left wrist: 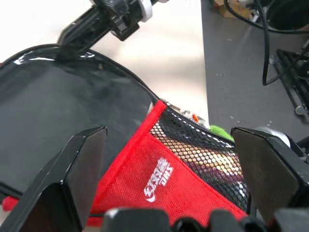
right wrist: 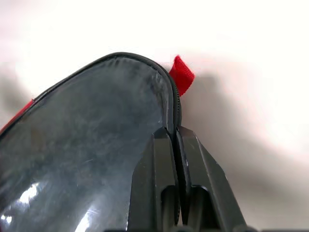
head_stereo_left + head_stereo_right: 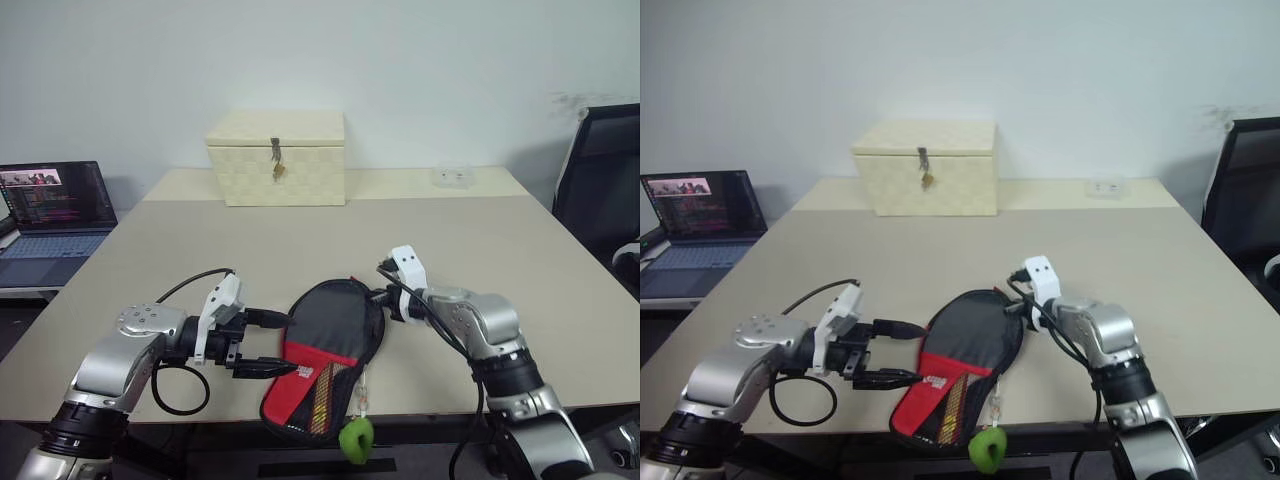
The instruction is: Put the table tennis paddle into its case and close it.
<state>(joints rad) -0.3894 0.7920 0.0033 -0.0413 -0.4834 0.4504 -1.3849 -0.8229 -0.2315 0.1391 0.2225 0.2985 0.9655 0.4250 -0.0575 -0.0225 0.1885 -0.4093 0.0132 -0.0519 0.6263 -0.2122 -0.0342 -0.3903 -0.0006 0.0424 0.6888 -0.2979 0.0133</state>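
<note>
The case point(image 3: 330, 350) lies flat near the table's front edge, with a glossy black panel, a red panel with a white logo point(image 1: 157, 186) and a mesh section. My left gripper point(image 3: 288, 344) is open, its two fingers straddling the case's left side. My right gripper point(image 2: 175, 131) is shut on the case's zippered rim at its far right, beside a small red tab point(image 2: 181, 75). The table tennis paddle is hidden from view.
A green tag point(image 3: 355, 438) dangles from the case over the table's front edge. At the back stands a cream checkered box point(image 3: 277, 157) with a metal latch. A laptop point(image 3: 50, 210) sits to the left, and a black chair point(image 3: 605, 180) to the right.
</note>
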